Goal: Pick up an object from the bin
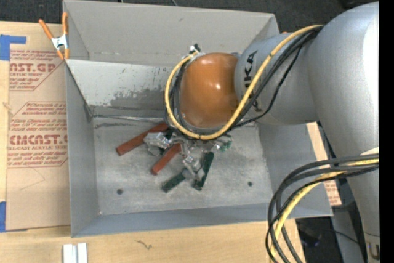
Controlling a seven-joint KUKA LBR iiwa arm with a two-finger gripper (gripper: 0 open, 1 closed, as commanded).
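Grey metal bin (pixel 123 197) is shown; the claw (pixel 192 160) is lowered mid-floor over a short red-brown flat strip (pixel 165 161) and dark green flat pieces (pixel 174 182). Claw opening and hold cannot be told.

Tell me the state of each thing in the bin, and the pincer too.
pincer: lowered among the loose pieces.
long red-brown strip: lying flat, left of pincer.
short red-brown strip: lying flat, beside pincer.
dark green pieces: lying flat, partly beneath pincer.
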